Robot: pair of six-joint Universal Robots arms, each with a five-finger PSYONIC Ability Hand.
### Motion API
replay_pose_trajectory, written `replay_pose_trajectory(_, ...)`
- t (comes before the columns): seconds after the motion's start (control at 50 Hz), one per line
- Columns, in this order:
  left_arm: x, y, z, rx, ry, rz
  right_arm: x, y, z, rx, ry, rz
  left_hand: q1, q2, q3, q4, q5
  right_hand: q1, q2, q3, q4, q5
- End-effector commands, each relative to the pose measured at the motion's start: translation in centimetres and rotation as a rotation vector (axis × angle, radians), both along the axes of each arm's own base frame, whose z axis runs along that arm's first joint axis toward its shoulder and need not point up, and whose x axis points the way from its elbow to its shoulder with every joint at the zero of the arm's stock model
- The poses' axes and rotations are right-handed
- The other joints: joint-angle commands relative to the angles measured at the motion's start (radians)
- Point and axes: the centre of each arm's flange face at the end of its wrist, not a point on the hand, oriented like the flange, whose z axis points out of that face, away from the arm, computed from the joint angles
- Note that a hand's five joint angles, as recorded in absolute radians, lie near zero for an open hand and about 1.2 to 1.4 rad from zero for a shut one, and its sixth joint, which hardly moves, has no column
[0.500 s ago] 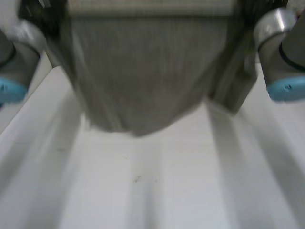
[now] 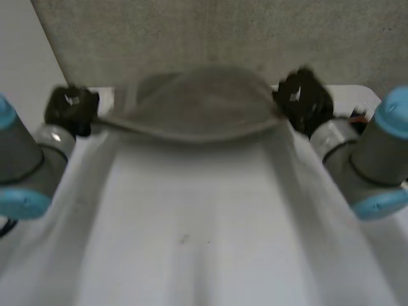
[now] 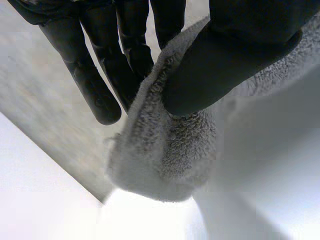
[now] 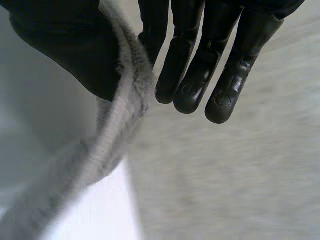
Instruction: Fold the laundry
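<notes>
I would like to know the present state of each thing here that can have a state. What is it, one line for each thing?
towel: held at two ends, stretched between the hands, sagging in the middle.
left hand: shut on the towel, its thumb pinching a corner against the fingers.
right hand: shut on the towel, its edge pinched between thumb and fingers.
</notes>
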Motion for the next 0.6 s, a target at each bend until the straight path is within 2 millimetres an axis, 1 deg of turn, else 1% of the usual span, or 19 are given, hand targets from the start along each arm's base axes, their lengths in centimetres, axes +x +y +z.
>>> replay_pose_trajectory(0.02,0.3,1.9,-5.3,0.089,-0.027,-0.023,-0.8,1.0,-8.4,0.297,-0.013,-0.011,0.198,0.179,0.179,0.178,0.180,0.430,0.216,0.212,0.203,0.232)
replay_pose_trajectory(0.08,0.5,2.2,-5.8,0.107,-0.031,-0.018,-0.9,1.3,-8.9,0.342,-0.039,-0.016,0.198,0.179,0.179,0.178,0.180,0.430,0.216,0.212,0.203,0.232)
replay_pose_trajectory(0.1,1.0,2.1,-5.7,0.109,-0.030,-0.005,-1.1,1.3,-9.2,0.385,-0.070,-0.025,0.198,0.179,0.179,0.178,0.180,0.419,0.205,0.201,0.192,0.221)
replay_pose_trajectory(0.12,1.0,2.1,-5.7,0.109,-0.030,-0.005,-1.5,1.2,-9.4,0.435,-0.111,-0.044,0.198,0.179,0.179,0.178,0.180,0.341,0.126,0.123,0.113,0.143)
replay_pose_trajectory(0.14,1.7,1.9,-5.7,0.111,-0.029,0.014,-1.5,1.2,-9.4,0.435,-0.112,-0.044,0.198,0.179,0.179,0.178,0.180,0.340,0.126,0.122,0.113,0.142)
replay_pose_trajectory(0.16,1.7,1.9,-5.7,0.111,-0.029,0.014,-2.3,0.9,-9.5,0.489,-0.157,-0.074,0.198,0.179,0.179,0.178,0.180,0.192,-0.023,-0.026,-0.036,-0.006)
replay_pose_trajectory(0.18,2.4,1.6,-5.6,0.111,-0.028,0.032,-3.1,0.6,-9.6,0.538,-0.207,-0.104,0.198,0.179,0.179,0.178,0.180,-0.016,-0.230,-0.234,-0.243,-0.214)
replay_pose_trajectory(0.2,2.9,1.4,-5.3,0.105,-0.026,0.044,-3.1,0.6,-9.6,0.539,-0.207,-0.104,0.198,0.179,0.179,0.178,0.180,-0.018,-0.233,-0.236,-0.246,-0.216)
replay_pose_trajectory(0.22,2.9,1.4,-5.3,0.105,-0.026,0.044,-3.6,0.4,-9.7,0.582,-0.251,-0.132,0.198,0.179,0.179,0.178,0.180,-0.137,-0.352,-0.355,-0.365,-0.335)
replay_pose_trajectory(0.24,3.3,1.3,-4.9,0.098,-0.024,0.052,-4.1,0.2,-9.8,0.616,-0.295,-0.155,0.198,0.179,0.179,0.178,0.180,-0.197,-0.411,-0.415,-0.424,-0.395)
replay_pose_trajectory(0.3,3.6,1.4,-4.6,0.100,-0.024,0.060,-4.7,-0.1,-9.8,0.643,-0.335,-0.182,0.198,0.179,0.179,0.178,0.180,-0.230,-0.444,-0.448,-0.457,-0.428)
replay_pose_trajectory(0.32,3.6,1.4,-4.6,0.100,-0.024,0.060,-5.3,-0.4,-9.9,0.662,-0.372,-0.212,0.198,0.179,0.179,0.178,0.180,-0.236,-0.450,-0.453,-0.463,-0.433)
replay_pose_trajectory(0.34,3.6,1.4,-4.6,0.106,-0.025,0.061,-5.9,-0.7,-9.9,0.677,-0.406,-0.243,0.198,0.179,0.179,0.178,0.180,-0.221,-0.435,-0.439,-0.448,-0.419)
replay_pose_trajectory(0.36,3.6,1.6,-4.6,0.113,-0.026,0.060,-5.9,-0.7,-9.9,0.678,-0.407,-0.243,0.198,0.179,0.179,0.178,0.180,-0.221,-0.435,-0.439,-0.448,-0.419)
replay_pose_trajectory(0.4,3.6,1.8,-4.7,0.125,-0.028,0.060,-7.1,-1.1,-9.8,0.695,-0.462,-0.312,0.198,0.179,0.179,0.178,0.180,-0.198,-0.412,-0.416,-0.425,-0.395)
replay_pose_trajectory(0.52,3.7,2.5,-4.4,0.135,-0.027,0.058,-8.2,-1.1,-9.3,0.738,-0.510,-0.376,0.198,0.179,0.179,0.178,0.180,-0.130,-0.344,-0.348,-0.357,-0.328)
replay_pose_trajectory(0.54,3.7,2.5,-4.4,0.135,-0.027,0.058,-8.4,-1.0,-8.8,0.749,-0.519,-0.385,0.198,0.179,0.179,0.178,0.180,0.039,-0.176,-0.179,-0.189,-0.159)
replay_pose_trajectory(0.56,3.7,2.7,-4.5,0.141,-0.028,0.058,-8.5,-0.9,-8.6,0.761,-0.528,-0.381,0.198,0.179,0.179,0.178,0.180,0.404,0.189,0.186,0.176,0.206)
replay_pose_trajectory(0.6,3.7,2.9,-4.7,0.152,-0.030,0.056,-8.6,-0.8,-8.4,0.769,-0.535,-0.374,0.198,0.179,0.179,0.178,0.180,0.430,0.215,0.212,0.202,0.232)
